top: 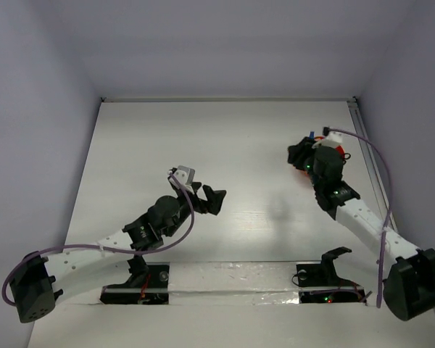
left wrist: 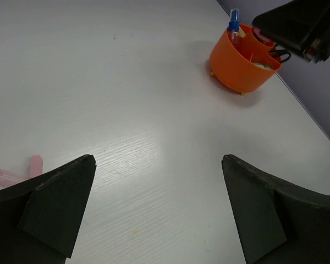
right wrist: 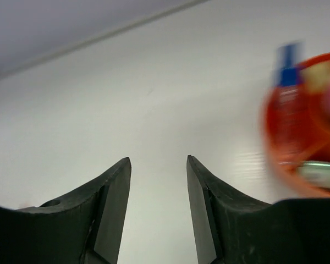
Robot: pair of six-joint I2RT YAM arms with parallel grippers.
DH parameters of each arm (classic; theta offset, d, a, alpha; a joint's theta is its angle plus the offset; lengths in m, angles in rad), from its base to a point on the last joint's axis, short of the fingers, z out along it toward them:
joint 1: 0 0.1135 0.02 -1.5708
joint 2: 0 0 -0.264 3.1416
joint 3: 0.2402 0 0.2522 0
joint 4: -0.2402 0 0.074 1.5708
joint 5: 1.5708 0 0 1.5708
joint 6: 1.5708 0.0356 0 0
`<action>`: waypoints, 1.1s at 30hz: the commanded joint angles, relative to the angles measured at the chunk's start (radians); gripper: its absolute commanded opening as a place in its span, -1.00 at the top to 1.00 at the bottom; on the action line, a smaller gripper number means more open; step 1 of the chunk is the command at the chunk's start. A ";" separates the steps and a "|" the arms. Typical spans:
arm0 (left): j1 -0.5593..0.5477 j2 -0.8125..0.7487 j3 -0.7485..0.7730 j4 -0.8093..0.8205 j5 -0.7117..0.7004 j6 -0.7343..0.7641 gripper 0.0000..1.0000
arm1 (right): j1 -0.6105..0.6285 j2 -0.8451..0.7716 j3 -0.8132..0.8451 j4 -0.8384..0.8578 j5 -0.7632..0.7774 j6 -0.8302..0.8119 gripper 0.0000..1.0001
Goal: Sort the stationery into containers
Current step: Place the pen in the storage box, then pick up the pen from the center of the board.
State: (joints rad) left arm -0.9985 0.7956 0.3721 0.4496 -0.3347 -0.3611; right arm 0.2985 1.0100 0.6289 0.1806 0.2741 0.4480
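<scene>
one white table (top: 239, 138) carries the orange bowl (left wrist: 236, 69) near its far right edge; i read the right gripper (right wrist: 158, 159) as parted with nothing between its jaws, just beside the bowl, and the left gripper (left wrist: 157, 159) as spread wide and empty near the table's middle. the bowl holds the blue-capped bottle (left wrist: 234, 25) and the scissors (left wrist: 280, 55), while a pink eraser (left wrist: 36, 165) lies well apart from it, near the left gripper. risk: a right-arm swing close to the rim could tip the bowl and spill its contents.

Right claw (top: 300, 154) hangs by orange bowl (top: 340, 150); left claw (top: 208, 196) spreads above table (top: 254, 138).
</scene>
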 commanded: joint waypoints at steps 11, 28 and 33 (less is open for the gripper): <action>0.026 -0.070 0.249 -0.119 -0.153 -0.087 -0.98 | 0.401 0.493 0.213 0.114 -0.438 0.006 -0.14; 0.026 -0.154 0.524 -0.410 0.072 -0.096 -0.98 | 0.524 1.154 1.126 -0.584 -0.647 -0.496 -0.34; 0.026 -0.162 0.521 -0.423 0.051 -0.075 -0.98 | 0.594 1.287 1.312 -0.684 -0.618 -0.532 -0.35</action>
State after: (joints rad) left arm -0.9745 0.6430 0.8593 0.0315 -0.2878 -0.4538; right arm 0.8566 2.2498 1.8072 -0.3851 -0.3496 -0.0177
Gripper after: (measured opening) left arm 0.990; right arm 0.674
